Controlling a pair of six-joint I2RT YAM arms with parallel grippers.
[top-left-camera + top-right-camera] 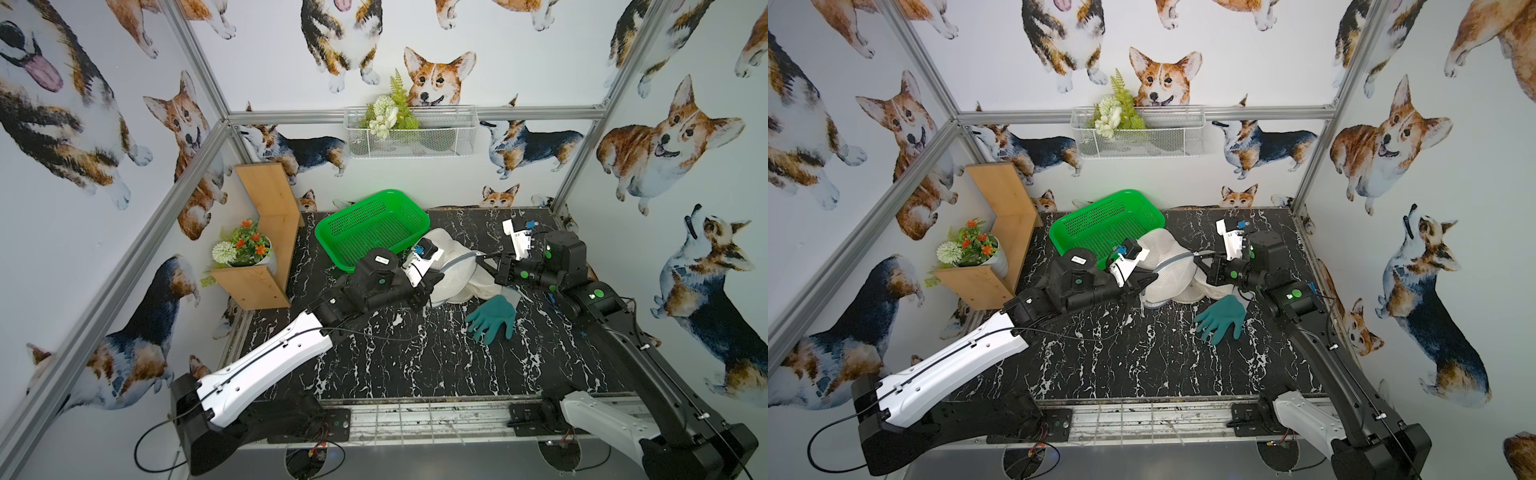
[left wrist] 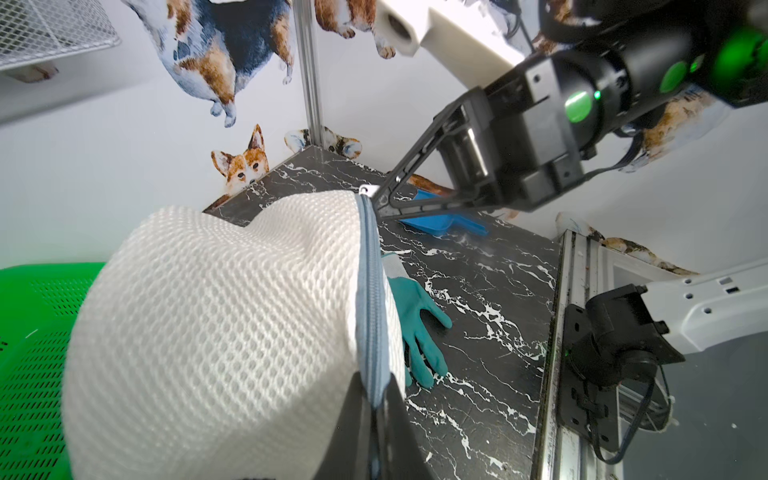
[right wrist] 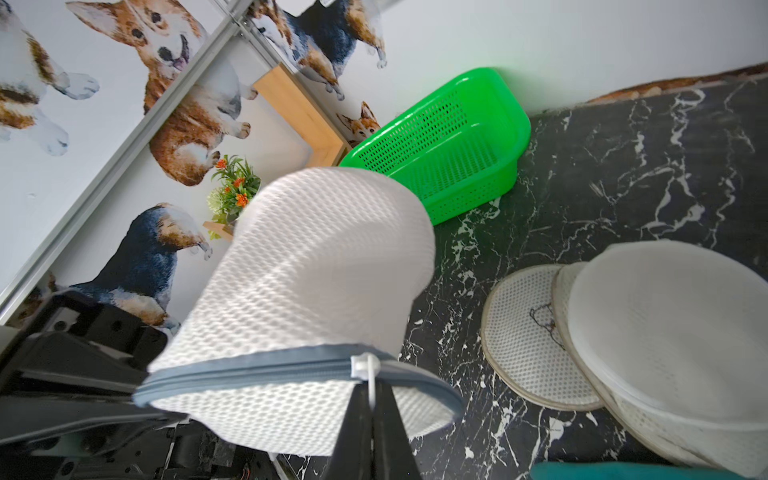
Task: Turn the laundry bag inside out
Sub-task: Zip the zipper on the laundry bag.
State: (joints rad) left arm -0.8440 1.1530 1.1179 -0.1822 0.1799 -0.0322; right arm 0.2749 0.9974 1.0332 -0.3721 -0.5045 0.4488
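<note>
Laundry bag (image 1: pixel 455 270) | left tool (image 2: pixel 376 395), right tool (image 3: pixel 371 395) clamped on zipper edge (image 3: pixel 249 365) | glove (image 1: pixel 492 318), basket (image 1: pixel 386 192) near

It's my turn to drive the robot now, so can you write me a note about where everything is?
Left claw: shut on the zipper edge of the laundry bag.
Right claw: shut on the zipper pull.
Bag: held up between both claws over the table, beside the green basket; a teal glove lies on the table nearby.
Done: both grips set.
To do: the zipper looks closed where it shows; open it, then turn the bag inside out.
</note>
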